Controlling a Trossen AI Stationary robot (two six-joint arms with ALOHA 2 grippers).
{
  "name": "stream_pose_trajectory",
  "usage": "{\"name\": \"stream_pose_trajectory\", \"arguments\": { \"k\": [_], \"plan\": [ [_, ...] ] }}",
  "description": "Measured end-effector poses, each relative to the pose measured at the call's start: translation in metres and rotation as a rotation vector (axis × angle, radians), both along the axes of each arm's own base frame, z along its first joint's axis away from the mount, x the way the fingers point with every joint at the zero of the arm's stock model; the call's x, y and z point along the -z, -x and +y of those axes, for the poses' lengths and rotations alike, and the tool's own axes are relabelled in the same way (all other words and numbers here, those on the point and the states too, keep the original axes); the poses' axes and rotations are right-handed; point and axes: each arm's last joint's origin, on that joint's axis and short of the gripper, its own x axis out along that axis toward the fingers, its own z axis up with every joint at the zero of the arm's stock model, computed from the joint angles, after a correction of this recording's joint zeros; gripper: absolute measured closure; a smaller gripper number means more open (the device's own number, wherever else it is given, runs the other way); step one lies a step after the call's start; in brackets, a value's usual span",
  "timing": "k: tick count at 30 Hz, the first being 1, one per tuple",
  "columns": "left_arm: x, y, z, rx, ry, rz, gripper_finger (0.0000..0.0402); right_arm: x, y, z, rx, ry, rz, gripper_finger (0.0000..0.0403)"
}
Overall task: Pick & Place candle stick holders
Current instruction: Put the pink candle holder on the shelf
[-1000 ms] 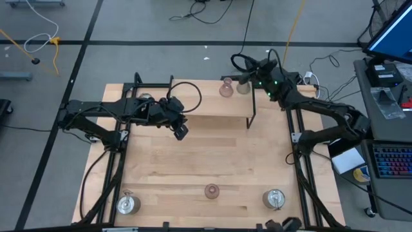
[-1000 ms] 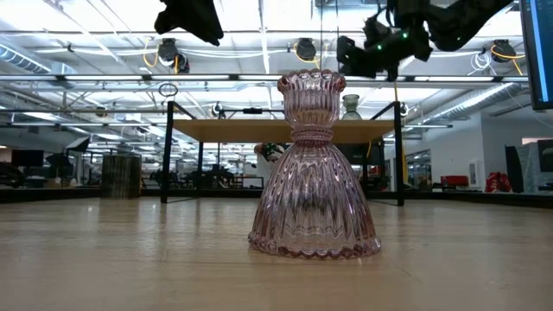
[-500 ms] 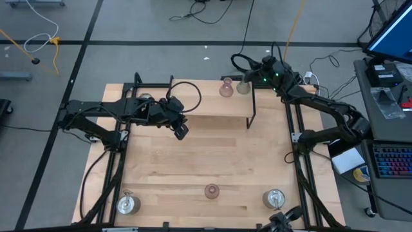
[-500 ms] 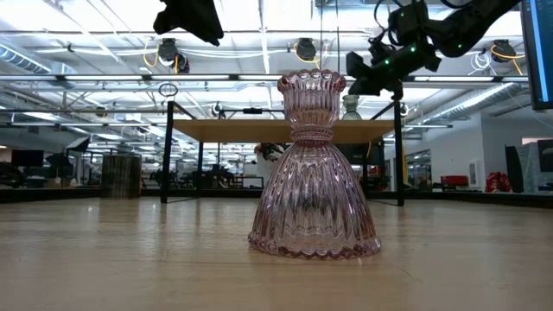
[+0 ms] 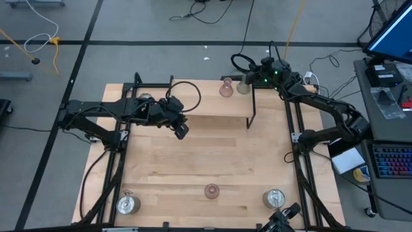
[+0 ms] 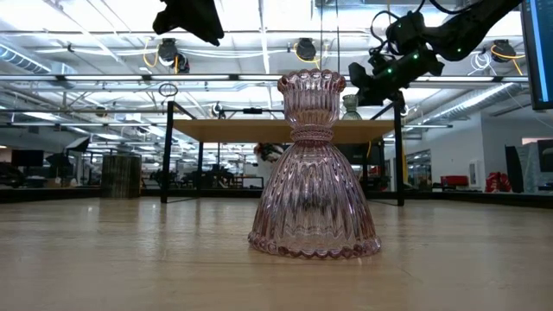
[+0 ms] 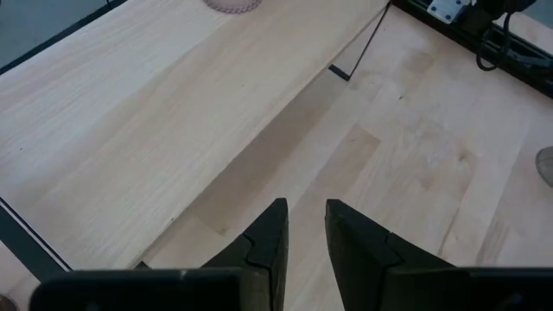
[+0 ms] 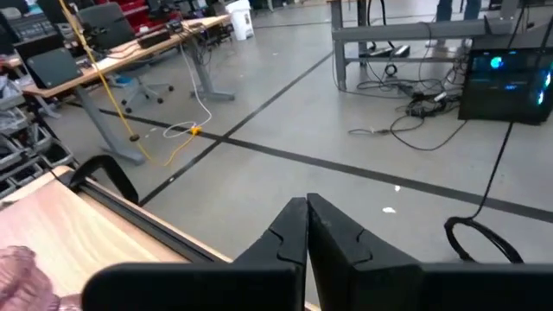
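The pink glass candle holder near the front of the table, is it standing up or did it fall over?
Standing up. The pink ribbed glass candle holder rests on its wide base, cup on top.

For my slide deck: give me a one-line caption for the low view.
Pink glass candle stick holder upright on the wooden table, both arms raised above the shelf behind.

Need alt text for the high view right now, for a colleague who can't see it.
Overhead: the right gripper, shut and empty, sits beside a greenish holder and pink holder on the raised shelf. The left gripper hovers mid-table.
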Motion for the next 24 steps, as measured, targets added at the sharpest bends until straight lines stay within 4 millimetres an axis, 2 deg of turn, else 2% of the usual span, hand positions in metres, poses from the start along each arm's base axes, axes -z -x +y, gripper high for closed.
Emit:
{"name": "stream_pose_trajectory", "arguments": {
  "k": [24],
  "plan": [
    [0.0001, 0.0001, 0.0, 0.001, -0.001, 0.002, 0.0321, 0.0035, -0.0036, 0.0044, -0.107, -0.044, 0.007, 0.0403]
  ]
}}
